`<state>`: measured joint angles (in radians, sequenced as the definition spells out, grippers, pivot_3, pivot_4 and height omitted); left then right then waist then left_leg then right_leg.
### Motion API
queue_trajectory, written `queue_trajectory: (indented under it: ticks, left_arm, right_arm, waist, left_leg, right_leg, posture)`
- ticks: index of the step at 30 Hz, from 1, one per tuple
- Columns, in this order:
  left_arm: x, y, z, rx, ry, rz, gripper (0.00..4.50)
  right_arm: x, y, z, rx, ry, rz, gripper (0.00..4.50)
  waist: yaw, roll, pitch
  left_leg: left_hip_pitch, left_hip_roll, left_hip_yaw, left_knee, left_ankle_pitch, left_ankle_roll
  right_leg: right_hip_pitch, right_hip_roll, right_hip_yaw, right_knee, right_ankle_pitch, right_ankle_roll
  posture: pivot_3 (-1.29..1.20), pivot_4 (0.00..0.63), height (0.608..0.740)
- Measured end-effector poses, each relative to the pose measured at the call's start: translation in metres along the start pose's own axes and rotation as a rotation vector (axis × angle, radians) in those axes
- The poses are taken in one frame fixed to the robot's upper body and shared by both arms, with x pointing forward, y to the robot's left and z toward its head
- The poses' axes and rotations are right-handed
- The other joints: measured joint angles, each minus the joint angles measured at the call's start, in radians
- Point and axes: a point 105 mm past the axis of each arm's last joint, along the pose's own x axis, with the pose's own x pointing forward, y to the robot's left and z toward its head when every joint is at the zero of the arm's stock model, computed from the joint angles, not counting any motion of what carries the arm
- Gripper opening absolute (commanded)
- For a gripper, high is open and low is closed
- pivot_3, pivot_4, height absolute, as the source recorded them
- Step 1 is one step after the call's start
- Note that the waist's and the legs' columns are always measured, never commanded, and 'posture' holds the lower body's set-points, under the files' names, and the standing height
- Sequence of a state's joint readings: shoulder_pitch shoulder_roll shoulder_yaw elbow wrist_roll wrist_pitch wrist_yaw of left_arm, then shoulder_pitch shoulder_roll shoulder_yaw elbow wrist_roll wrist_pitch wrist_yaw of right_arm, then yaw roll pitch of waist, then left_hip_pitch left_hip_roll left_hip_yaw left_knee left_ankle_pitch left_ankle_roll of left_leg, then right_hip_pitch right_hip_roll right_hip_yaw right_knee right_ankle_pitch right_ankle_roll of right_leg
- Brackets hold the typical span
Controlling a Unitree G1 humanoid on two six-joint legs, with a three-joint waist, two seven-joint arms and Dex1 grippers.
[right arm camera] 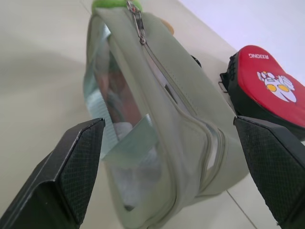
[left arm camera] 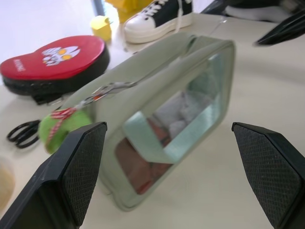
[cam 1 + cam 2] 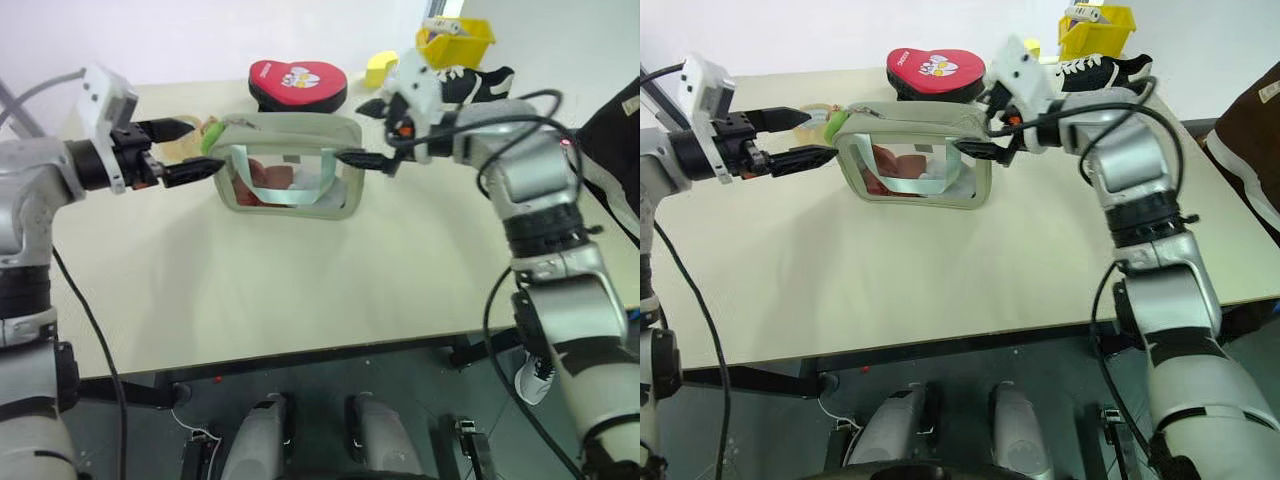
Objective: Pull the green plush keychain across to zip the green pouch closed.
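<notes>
Cream tabletop (image 3: pixel 300 300), white wall behind. Pale sage-green soft zippered pouch with clear window (image 3: pixel 290 170) stands upright at upper centre of the frame. Lime-green fuzzy plush keychain (image 3: pixel 209 137) hangs at its upper left corner, just beside the left gripper (image 3: pixel 196 148), fingers spread, not touching it. Right gripper (image 3: pixel 368 132) reaches in from the right at the pouch's right end, fingers spread wide, nothing pinched. Both arms roughly level, pointing inward. Red heart-shaped case (image 3: pixel 297 82) behind the pouch.
</notes>
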<state>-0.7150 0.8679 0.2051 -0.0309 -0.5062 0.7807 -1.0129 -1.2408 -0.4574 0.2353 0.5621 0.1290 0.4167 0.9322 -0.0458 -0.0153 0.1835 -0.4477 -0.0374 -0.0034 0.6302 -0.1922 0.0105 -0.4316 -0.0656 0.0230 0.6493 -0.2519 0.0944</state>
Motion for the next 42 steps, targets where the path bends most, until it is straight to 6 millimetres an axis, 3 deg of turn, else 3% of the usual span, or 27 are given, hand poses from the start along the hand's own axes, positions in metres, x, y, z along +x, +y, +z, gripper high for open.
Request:
queue_trajectory:
  ticks: [5, 9, 12, 19, 25, 32, 37, 42]
  left_arm:
    - [0.005, -0.03, -0.01, -0.071, -0.013, -0.04, 4.48]
    - [0.001, -0.038, -0.011, -0.089, -0.024, -0.003, 4.48]
    - [-0.002, -0.037, -0.008, -0.091, -0.039, 0.03, 4.5]
    - [-0.006, -0.034, -0.011, -0.103, -0.039, 0.076, 4.5]
    - [-0.007, -0.034, -0.012, -0.105, -0.039, 0.084, 4.5]
    - [-0.008, -0.027, -0.007, -0.108, -0.05, 0.099, 4.5]
    - [-0.005, -0.025, 0.003, -0.093, -0.083, 0.088, 4.5]
    - [-0.002, -0.025, -0.001, -0.107, -0.07, 0.067, 4.5]
  right_arm:
    - [0.025, 0.001, -0.005, -0.018, 0.032, 0.021, 4.5]
    - [0.036, 0.011, -0.008, -0.026, 0.046, 0.09, 4.5]
    - [0.044, 0.021, -0.008, -0.056, 0.05, 0.151, 3.63]
    - [0.046, 0.021, -0.01, -0.114, 0.072, 0.17, 0.09]
    - [0.038, 0.014, -0.011, -0.243, 0.067, 0.158, 0.04]
    - [-0.008, -0.005, -0.015, -0.355, 0.091, 0.224, 0.04]
    - [-0.021, 0.015, -0.027, -0.301, 0.04, 0.32, 0.04]
    - [-0.022, 0.035, -0.015, -0.306, -0.017, 0.354, 0.04]
  waist:
    - [0.005, 0.0, 0.0]
    - [0.001, 0.0, 0.0]
    - [0.0, 0.0, 0.0]
    - [0.0, 0.0, 0.0]
    - [0.003, 0.0, 0.0]
    - [0.002, 0.0, 0.001]
    - [-0.001, 0.001, 0.001]
    - [0.002, 0.001, 0.001]
  left_leg:
    - [0.001, 0.0, -0.001, -0.001, 0.0, -0.001]
    - [0.002, 0.0, -0.001, -0.001, 0.0, -0.002]
    - [0.004, 0.0, -0.001, -0.003, 0.002, -0.004]
    - [0.005, 0.0, -0.001, -0.002, 0.002, -0.008]
    - [0.004, 0.0, -0.002, -0.003, 0.002, -0.008]
    - [0.005, 0.0, -0.002, -0.003, 0.002, -0.008]
    - [0.005, 0.001, -0.002, -0.003, 0.003, -0.006]
    - [0.005, 0.002, -0.002, -0.003, 0.003, -0.006]
  right_leg:
    - [0.001, 0.0, -0.001, 0.0, 0.0, 0.0]
    - [0.001, 0.001, -0.001, 0.0, 0.0, 0.0]
    - [0.001, 0.002, -0.001, 0.002, 0.0, 0.0]
    - [0.002, 0.002, -0.001, 0.003, 0.001, -0.002]
    - [0.001, 0.002, -0.002, 0.003, 0.001, -0.002]
    - [0.002, 0.002, -0.002, 0.001, 0.001, -0.002]
    - [0.002, 0.003, -0.001, 0.002, 0.001, -0.002]
    - [0.001, 0.003, -0.001, 0.003, 0.001, -0.002]
  posture:
    - [0.0, 0.15, 0.74]
    - [0.0, 0.15, 0.74]
    - [0.0, 0.15, 0.74]
    - [0.0, 0.15, 0.74]
    - [0.0, 0.15, 0.74]
    - [0.0, 0.15, 0.74]
    - [0.0, 0.15, 0.74]
    - [0.0, 0.15, 0.74]
